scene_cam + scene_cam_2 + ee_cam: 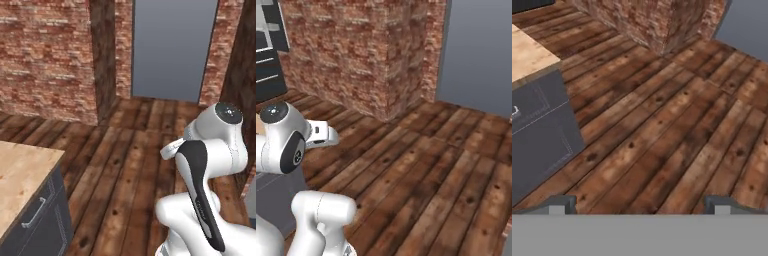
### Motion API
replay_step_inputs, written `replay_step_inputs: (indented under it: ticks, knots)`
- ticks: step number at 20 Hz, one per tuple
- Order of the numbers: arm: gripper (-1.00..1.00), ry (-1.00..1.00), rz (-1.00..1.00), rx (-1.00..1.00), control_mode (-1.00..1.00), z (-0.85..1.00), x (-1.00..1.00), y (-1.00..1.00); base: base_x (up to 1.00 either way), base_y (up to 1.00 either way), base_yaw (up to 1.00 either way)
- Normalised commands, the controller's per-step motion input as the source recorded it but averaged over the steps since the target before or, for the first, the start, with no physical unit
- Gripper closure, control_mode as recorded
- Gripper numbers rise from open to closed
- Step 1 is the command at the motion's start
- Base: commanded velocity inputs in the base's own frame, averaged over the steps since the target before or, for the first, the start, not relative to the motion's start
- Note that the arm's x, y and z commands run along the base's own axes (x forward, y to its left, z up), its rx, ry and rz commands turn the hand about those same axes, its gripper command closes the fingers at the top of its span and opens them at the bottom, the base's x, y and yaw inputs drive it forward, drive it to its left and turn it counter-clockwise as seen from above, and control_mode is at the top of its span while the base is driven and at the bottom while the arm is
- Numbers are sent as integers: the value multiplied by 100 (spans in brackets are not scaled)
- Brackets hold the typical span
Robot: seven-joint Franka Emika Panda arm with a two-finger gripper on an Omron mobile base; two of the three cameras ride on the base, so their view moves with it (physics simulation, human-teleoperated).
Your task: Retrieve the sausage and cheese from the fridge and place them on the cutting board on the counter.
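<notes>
Above the floor (662, 125), parted empty fingers (562, 204).

Tabletop (20, 175) corner at lower left, grey cabinet with silver handle (33, 212) under it; arm (205, 190) right of tabletop, plank floor (125, 165) between.

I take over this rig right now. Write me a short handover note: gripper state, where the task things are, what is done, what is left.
Gripper: open, holding nothing, pointed over bare wooden floor.
Counter: its light wood end with grey cabinet front is at the left of the left base view; the corner also shows in the hand view.
Sausage, cheese, cutting board, fridge: not located from these pictures.
Done: nothing visible yet.
Left: drive to the fridge, open it, take out sausage and cheese, set both on the cutting board.
</notes>
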Motion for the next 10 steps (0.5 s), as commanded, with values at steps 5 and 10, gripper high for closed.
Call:
replay_step_inputs:
  ticks: [5, 10]
  knots:
    - [-100, 0, 0, 0, 100, 0, 0, 0, 100, -11, 48]
    - [-100, 0, 0, 0, 100, 0, 0, 0, 100, -38, 36]
